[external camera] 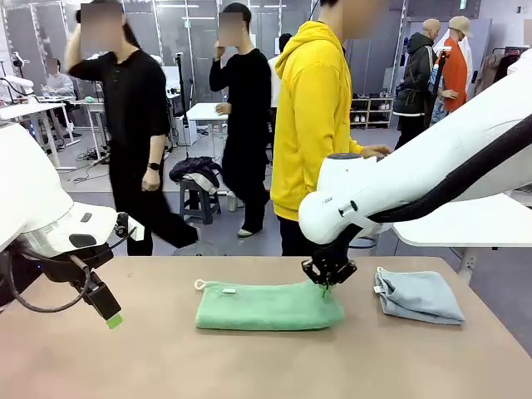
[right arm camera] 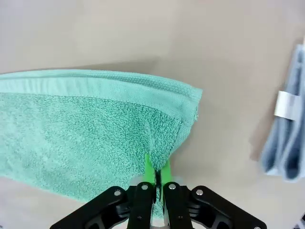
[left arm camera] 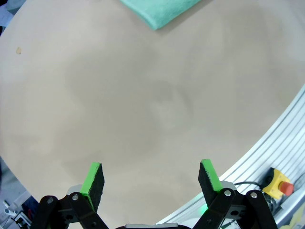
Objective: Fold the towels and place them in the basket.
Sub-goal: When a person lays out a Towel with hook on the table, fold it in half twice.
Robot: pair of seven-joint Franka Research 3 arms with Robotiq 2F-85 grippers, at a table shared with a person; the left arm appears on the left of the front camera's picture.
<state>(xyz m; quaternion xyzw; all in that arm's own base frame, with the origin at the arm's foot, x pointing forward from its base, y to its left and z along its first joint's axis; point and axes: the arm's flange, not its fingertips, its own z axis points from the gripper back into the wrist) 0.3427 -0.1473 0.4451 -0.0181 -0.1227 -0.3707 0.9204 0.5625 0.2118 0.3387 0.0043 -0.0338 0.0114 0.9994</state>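
The worktop [external camera: 249, 366] spreads tan and bare under the left arm. Directly beneath the right claw [external camera: 327, 285] lies the green towel [external camera: 266, 306], already doubled into a long strip that runs away toward the left claw [external camera: 114, 320]. Just beyond the right claw's other side rests the grey-blue towel [external camera: 420, 295], folded, apart from the green one, its white tag [right arm camera: 287, 105] showing. The right claw is clenched on a pinch of the green towel's near corner, pads together with terry bunched between them. The left claw hangs released, pads wide, over bare surface well short of the towel's far end. To fold well, I judge the right claw should lift the corner only slightly and carry it straight along the strip, keeping edges aligned.
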